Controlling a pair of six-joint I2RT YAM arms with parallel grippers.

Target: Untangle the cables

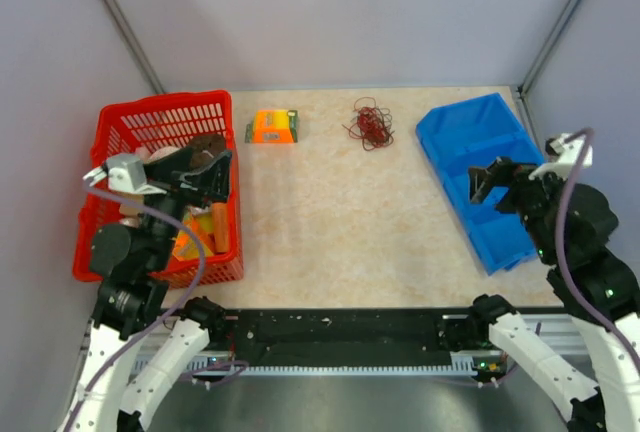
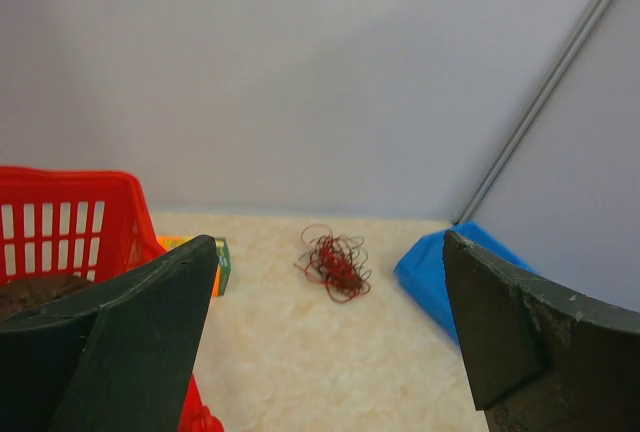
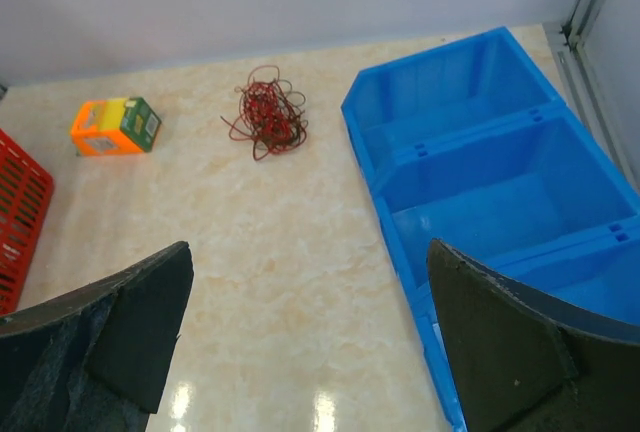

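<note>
Cables (image 1: 369,124): roundish tangle, far side of table, between orange box (image 1: 274,126) and blue bin (image 1: 455,132). Both my grippers gape wide, empty. Right gripper (image 1: 482,184) nearer, tangle forward-left of it. Left gripper (image 1: 212,164) over red basket (image 1: 165,107).

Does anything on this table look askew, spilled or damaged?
The blue plastic divided bin on the right lies turned at an angle to the edges of the beige table. The thin dark red wires form one tangled clump at the far middle. Nothing looks spilled or broken.
</note>
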